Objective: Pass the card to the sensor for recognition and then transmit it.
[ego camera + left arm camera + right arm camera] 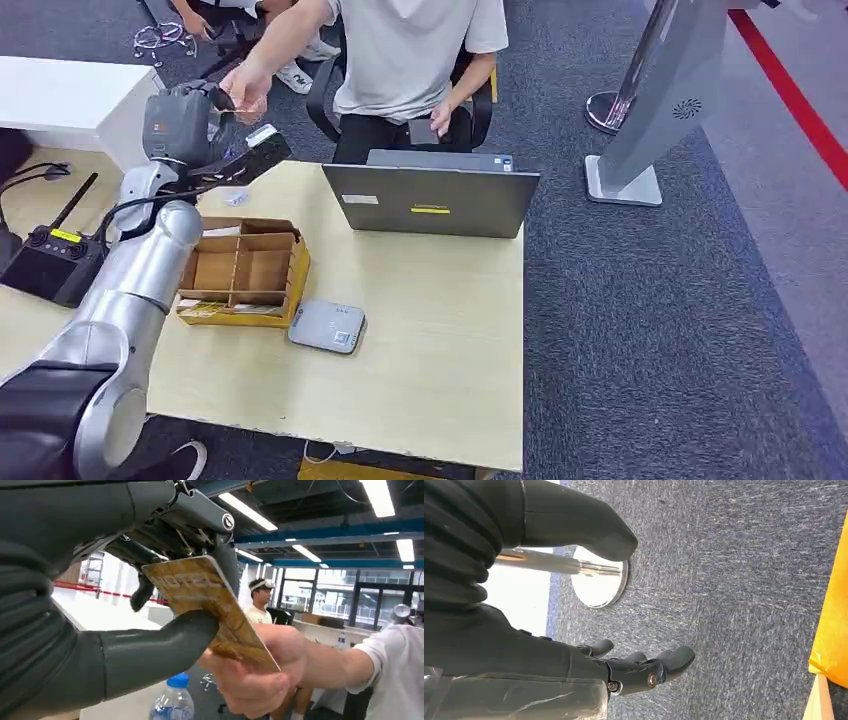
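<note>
Pinching the tan, patterned plastic card (200, 597) between thick grey thumb and darker fingers, the left hand (200, 125) is raised beyond the far left corner of the pale wooden table (440, 330), off the tabletop. A person's hand (255, 675) grips the card's opposite end in the left wrist view, so both hold it at once; in the head view that person's hand (245, 90) meets the robot's hand from the far side, the arm belonging to a seated person in a light grey shirt (415, 50). Nearest below on the table stands a brown cardboard divider box (245, 272), its open compartments facing up, close to the left edge. Touching or just beside the box's near right corner lies the flat grey square sensor pad (327, 326). A grey laptop (430, 195) sits at the far edge, lid back toward the robot, well apart from the box. Bare tabletop extends from the sensor pad to the right and near edges. A black handheld controller with antenna (55, 255) rests on the adjoining surface at left. The right hand (644, 667) hangs above dark blue carpet (734, 580), fingers loosely apart and gripping nothing, near a chrome post base (599, 582).
</note>
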`<act>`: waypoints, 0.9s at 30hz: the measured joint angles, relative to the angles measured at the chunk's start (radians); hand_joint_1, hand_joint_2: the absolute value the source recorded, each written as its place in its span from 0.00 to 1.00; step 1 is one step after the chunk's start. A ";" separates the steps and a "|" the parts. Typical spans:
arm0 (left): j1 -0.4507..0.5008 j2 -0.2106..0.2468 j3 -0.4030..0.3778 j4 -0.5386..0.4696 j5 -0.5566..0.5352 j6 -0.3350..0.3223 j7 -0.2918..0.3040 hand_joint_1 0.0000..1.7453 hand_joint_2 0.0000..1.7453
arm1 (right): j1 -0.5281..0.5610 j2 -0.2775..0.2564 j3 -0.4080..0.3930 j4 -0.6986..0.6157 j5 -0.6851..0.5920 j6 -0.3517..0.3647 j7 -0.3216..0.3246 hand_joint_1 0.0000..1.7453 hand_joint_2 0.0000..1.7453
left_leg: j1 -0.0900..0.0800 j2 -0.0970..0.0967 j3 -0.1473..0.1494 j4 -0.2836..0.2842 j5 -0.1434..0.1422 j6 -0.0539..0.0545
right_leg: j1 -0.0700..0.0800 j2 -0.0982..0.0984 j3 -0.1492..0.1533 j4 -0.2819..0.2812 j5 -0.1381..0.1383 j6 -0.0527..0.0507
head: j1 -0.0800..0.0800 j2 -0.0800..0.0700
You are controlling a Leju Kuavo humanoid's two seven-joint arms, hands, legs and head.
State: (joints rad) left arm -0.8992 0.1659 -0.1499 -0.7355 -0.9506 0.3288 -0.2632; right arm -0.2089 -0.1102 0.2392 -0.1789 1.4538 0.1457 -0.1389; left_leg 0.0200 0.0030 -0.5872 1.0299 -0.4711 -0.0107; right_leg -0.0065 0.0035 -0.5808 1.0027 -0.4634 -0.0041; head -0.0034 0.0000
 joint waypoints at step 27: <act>0.553 0.063 -0.131 -0.724 0.067 0.112 -0.140 1.00 1.00 | 0.073 -0.008 -0.077 0.000 -0.066 -0.055 0.025 0.00 1.00 | 0.000 0.001 -0.001 -0.001 -0.002 0.000 | 0.000 0.000 -0.001 0.000 -0.002 0.000 | -0.001 0.000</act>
State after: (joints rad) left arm -0.3465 0.2292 -0.2808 -1.4598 -0.8831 0.4410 -0.4035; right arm -0.1354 -0.1179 0.1625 -0.1785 1.3879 0.0912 -0.1141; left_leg 0.0199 0.0036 -0.5879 1.0289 -0.4732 -0.0111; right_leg -0.0066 0.0039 -0.5815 1.0023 -0.4651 -0.0038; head -0.0042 0.0000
